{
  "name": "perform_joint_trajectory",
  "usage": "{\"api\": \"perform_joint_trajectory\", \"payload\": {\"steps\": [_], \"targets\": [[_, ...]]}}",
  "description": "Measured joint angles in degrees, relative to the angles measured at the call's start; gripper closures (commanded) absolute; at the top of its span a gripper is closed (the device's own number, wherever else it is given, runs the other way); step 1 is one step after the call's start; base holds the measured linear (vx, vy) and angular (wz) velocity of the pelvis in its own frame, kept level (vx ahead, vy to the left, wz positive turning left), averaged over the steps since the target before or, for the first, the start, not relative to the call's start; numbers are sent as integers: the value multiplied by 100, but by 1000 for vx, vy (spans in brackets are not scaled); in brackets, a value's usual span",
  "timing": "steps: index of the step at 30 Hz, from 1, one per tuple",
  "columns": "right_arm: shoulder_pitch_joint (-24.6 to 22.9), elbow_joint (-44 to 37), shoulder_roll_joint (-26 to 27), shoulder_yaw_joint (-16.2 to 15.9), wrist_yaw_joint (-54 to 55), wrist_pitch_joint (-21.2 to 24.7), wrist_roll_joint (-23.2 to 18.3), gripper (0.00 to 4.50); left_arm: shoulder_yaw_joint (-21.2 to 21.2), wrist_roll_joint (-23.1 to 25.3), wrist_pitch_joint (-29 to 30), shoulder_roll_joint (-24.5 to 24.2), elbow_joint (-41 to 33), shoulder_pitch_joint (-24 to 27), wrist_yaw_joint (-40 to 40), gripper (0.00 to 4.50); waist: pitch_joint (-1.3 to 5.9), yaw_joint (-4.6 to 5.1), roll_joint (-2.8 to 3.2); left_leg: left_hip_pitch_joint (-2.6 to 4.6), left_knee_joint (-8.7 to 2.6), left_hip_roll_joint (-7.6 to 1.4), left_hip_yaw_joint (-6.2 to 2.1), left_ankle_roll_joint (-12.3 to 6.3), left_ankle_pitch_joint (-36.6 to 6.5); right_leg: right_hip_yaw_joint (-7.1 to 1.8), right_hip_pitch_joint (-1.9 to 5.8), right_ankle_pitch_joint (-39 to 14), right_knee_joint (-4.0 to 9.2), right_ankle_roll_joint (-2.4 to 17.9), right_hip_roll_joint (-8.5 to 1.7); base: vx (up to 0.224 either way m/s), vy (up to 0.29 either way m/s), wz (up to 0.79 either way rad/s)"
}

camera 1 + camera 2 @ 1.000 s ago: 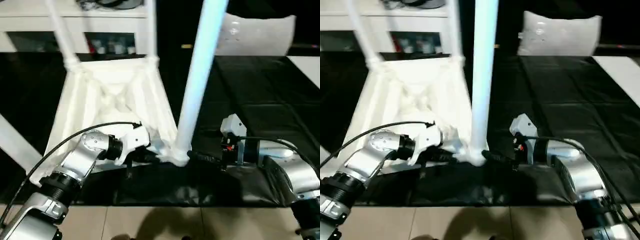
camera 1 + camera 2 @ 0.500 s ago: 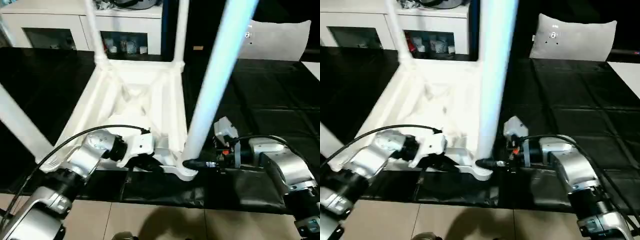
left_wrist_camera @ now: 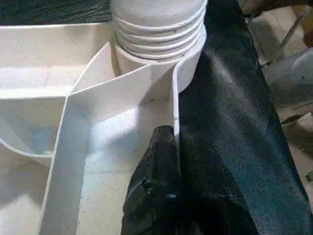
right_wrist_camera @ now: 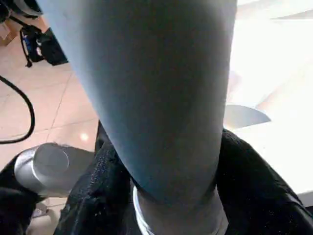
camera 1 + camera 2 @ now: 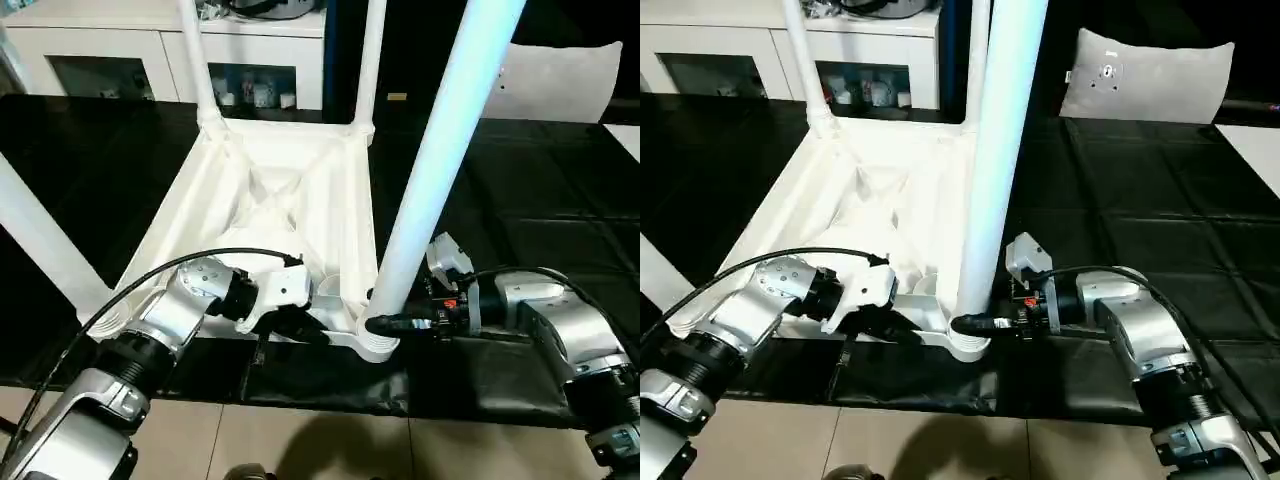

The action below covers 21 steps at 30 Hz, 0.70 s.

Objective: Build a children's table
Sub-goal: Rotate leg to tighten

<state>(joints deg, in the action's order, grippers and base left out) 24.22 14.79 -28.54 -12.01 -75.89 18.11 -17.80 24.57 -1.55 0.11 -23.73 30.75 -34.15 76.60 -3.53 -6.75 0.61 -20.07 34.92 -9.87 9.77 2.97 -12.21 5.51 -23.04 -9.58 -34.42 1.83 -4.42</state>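
1. My right claw (image 5: pixel 975 325) grips the near leg (image 5: pixel 998 160) at its base, just above the corner socket (image 5: pixel 965 345).
2. My left claw (image 3: pixel 166 161) pinches the tabletop (image 5: pixel 290 200) rim beside that socket.
3. Risk, I judge: twisting off-axis could cross the threads or drag the top.

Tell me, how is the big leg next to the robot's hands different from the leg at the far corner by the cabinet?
The near leg looks thick and bluish; the far leg looks thin and white. The near leg leans to the robot's right; the far leg stands almost straight. The right gripper is closed around the near leg's base; nothing holds the far leg. Both stand up from corner sockets of the upside-down tabletop.
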Motion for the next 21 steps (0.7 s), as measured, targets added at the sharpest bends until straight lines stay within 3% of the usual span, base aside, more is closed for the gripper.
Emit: {"api": "perform_joint_trajectory", "payload": {"steps": [5,10,14,16,18,21], "targets": [[-122,-60,421,190,1010,62,201,245,-215,28,483,198,96,-4,-553,450,6,72,8,10,-1,-1,2,18,15,1,24,-12,-1,-23,0,0,0,0],[86,244,1099,564,2720,296,526,250,-433,201,921,659,397,-189,-1575,450,13,350,17,13,-2,-2,-2,36,41,16,23,-11,28,-28,0,-10,1,-1],[464,708,1794,956,4380,453,832,251,-616,424,1261,1293,865,-506,-2715,450,26,494,43,9,3,0,-4,37,43,19,21,-11,47,-28,0,0,0,0],[589,864,1936,1030,4838,460,894,251,-630,451,1333,1467,990,-597,-3027,450,28,515,47,8,-1,1,-4,37,43,20,24,-11,55,-28,0,0,0,0],[631,945,2032,1095,5062,384,914,196,-677,468,1385,1571,1058,-649,-3179,450,32,507,53,8,-14,3,-3,35,40,19,23,-7,56,-26,0,0,0,0],[606,971,2101,1177,5129,362,906,173,-703,468,1412,1644,1077,-670,-3196,450,47,470,76,6,-29,4,-3,26,34,19,20,21,53,-17,0,0,0,0]]}}
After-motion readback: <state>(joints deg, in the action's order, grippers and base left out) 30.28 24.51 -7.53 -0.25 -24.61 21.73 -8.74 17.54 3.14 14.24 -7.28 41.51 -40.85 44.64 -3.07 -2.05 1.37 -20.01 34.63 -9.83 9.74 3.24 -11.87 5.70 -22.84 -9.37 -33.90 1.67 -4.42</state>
